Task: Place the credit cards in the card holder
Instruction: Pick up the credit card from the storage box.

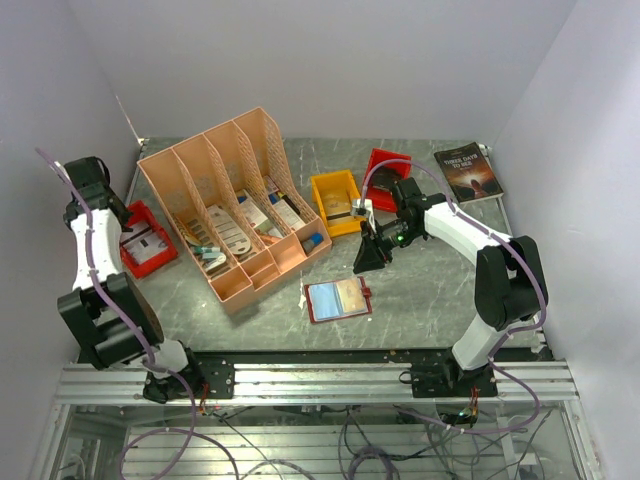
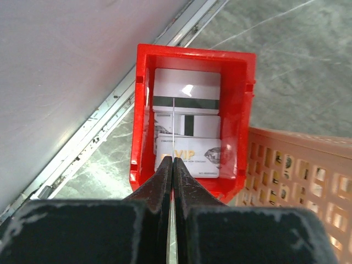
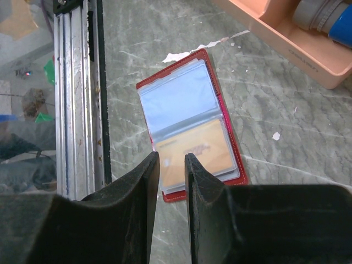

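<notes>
Your left gripper [image 2: 172,165] has its jaws clenched on one credit card [image 2: 172,129], held edge-on above the red bin [image 2: 139,110], where several cards [image 2: 187,93] wait. The card holder [image 1: 338,299] lies open on the desk [image 1: 430,290], two pockets apparently filled. Your right gripper [image 3: 171,165] hovers over it, jaws parted and empty.

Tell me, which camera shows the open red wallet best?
The right wrist view: the wallet fills the middle, lying open, a blue card and an orange card behind its clear pockets. The top view shows it small on the table. The left wrist view misses it.
</notes>
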Tool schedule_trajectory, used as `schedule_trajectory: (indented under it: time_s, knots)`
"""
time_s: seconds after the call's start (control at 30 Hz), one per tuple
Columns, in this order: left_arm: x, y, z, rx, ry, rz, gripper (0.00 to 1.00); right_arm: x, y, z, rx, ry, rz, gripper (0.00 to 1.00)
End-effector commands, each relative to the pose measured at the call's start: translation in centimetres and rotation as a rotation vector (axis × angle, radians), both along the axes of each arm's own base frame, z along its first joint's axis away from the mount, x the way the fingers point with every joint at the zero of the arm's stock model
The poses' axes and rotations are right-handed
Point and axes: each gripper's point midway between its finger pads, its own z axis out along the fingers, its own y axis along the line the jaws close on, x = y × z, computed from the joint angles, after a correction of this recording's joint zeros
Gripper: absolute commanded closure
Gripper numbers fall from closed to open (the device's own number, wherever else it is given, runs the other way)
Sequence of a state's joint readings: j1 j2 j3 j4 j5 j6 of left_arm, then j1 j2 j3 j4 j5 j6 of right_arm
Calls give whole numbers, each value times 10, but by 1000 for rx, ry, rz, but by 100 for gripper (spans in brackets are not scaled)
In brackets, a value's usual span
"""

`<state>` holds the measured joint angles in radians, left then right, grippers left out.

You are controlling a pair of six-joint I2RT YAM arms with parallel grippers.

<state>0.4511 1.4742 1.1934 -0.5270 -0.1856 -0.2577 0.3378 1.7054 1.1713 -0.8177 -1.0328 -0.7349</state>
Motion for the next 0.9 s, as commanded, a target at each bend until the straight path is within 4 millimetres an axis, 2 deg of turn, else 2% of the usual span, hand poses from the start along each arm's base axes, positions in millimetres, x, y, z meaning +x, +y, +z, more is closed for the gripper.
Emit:
schedule_trajectory:
  time_s: [0.0, 0.1, 0.3, 0.5, 0.57, 0.67, 0.87]
  knots:
    - [3, -18, 38, -66, -118, -29, 93, 3, 5, 7, 20, -15, 14, 75]
    - [-3, -32, 59, -84, -185, -52, 93, 3, 4, 6, 19, -14, 13, 75]
    - [-26, -61, 101, -95, -316, -86, 93, 2, 4, 8, 25, -18, 18, 75]
    - [-48, -97, 148, -133, -455, -170, 93, -1, 5, 19, 56, -52, 38, 75]
    - [-52, -115, 162, -170, -492, -219, 93, -2, 6, 23, 69, -65, 44, 74]
    - [-45, -154, 190, -258, -630, -346, 93, -4, 7, 31, 87, -86, 60, 74]
    - [-47, -229, 232, -430, -782, -599, 93, -7, 5, 60, 170, -158, 63, 71]
